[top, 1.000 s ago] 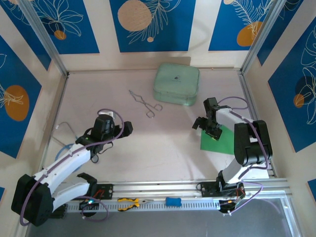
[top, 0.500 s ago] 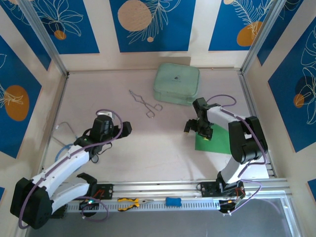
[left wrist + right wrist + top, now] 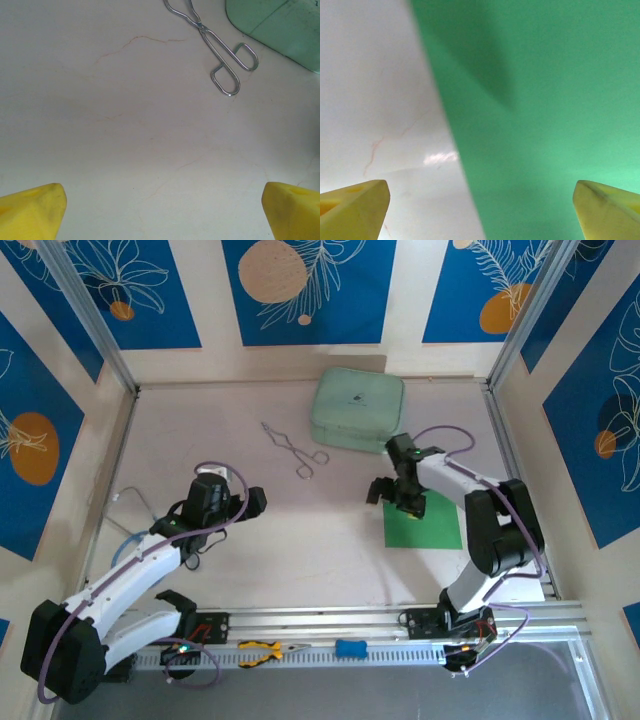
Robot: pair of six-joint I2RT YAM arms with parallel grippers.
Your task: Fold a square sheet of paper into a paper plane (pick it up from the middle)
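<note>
green square sheet of paper (image 3: 432, 527), far corner hidden beneath spread right gripper (image 3: 397, 497); left gripper (image 3: 161, 212) spread over table (image 3: 300, 540).

The square sheet of paper (image 3: 430, 527) lay flat and unfolded on the pale surface (image 3: 300, 530), right of centre and a little below the middle of the top view. It was thin and bright green, with no crease to be seen, and its lower edge ran nearly level with the frame. In the right wrist view the sheet (image 3: 545, 125) covered the right side. Its left edge slanted from the top down to the bottom centre, and a soft shadow lay across its upper part.
</note>
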